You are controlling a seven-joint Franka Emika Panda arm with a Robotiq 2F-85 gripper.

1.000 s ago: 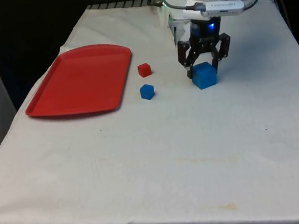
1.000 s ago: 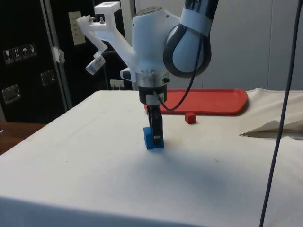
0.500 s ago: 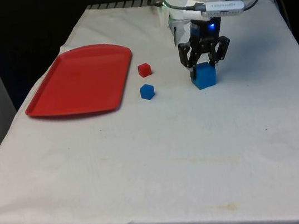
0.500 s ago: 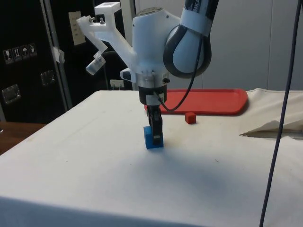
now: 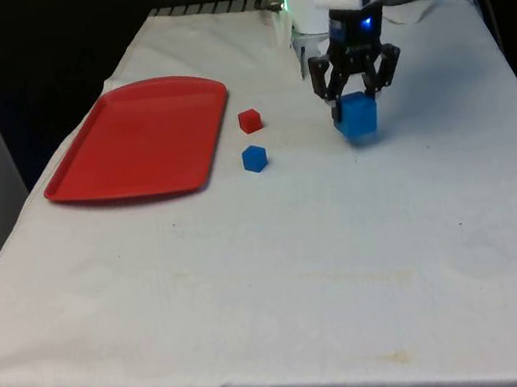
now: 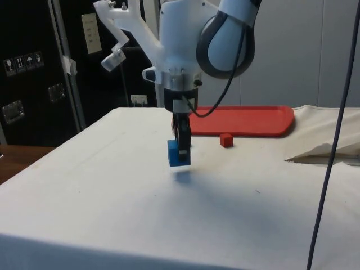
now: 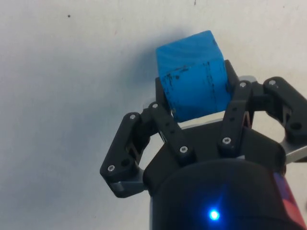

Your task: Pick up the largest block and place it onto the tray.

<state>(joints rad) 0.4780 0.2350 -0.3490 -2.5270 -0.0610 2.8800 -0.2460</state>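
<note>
1. Tabletop [image 5: 281,278] under white cloth is taking up the near part of the front view, bare cloth nearest the camera.
2. Small blue block [image 5: 253,158] is sitting on the cloth near the middle; small red block [image 5: 250,121] is sitting just beyond it, at about 12 o'clock from it, apart, not touching.
3. Red tray [image 5: 138,138] is lying flat at about 9 o'clock from the two small blocks, near them, towards the front view's left.
4. Large blue block [image 5: 356,117] is hanging clear of the cloth at about 3 o'clock from the small red block, well apart from the tray; side view is showing a gap and a shadow under it [image 6: 178,153].
5. Gripper [image 5: 358,101] is pointing straight down over the block; fingers [image 7: 165,125] are pressing in on the large blue block's two opposite sides, gap as wide as the block, block gripped between them.
6. Wrist view is showing the block [image 7: 193,81] tilted a little between the fingers, with dark scuff marks on its face.
</note>
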